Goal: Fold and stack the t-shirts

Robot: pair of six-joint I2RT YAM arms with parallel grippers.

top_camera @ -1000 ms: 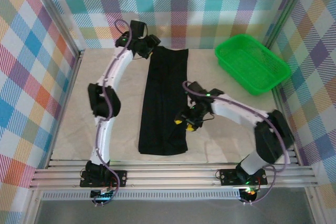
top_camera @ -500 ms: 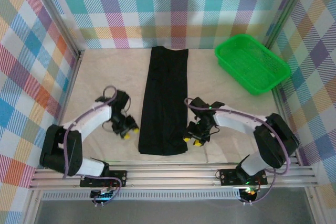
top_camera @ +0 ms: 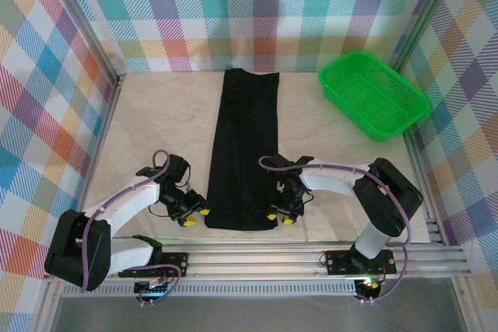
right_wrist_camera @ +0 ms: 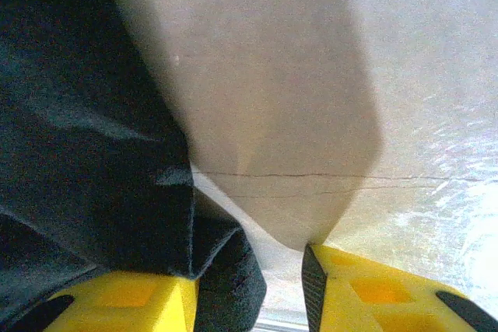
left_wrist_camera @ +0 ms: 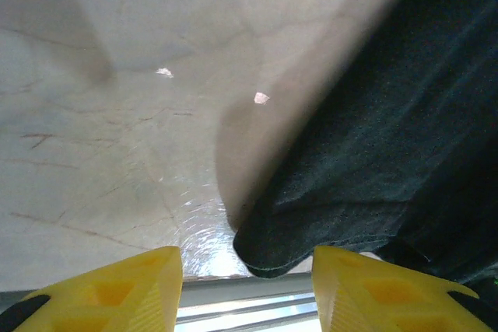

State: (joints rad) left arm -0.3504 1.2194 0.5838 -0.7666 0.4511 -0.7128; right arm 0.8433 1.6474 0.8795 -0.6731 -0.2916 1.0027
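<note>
Left gripper (top_camera: 193,213): low by the front edge of the pale stone-look table (top_camera: 148,130). Its yellow fingers (left_wrist_camera: 117,293) are parted and hold nothing. The near-left corner of the plain black soft-cloth t-shirt (top_camera: 245,145) lies just beside them. The shirt is folded into a long narrow strip running from the back edge to the front, mid-table.

Right gripper (top_camera: 278,216): at the near-right corner, jaws parted, cloth against one finger, unclamped.

Green plastic mesh basket (top_camera: 373,95): back-right corner.
</note>
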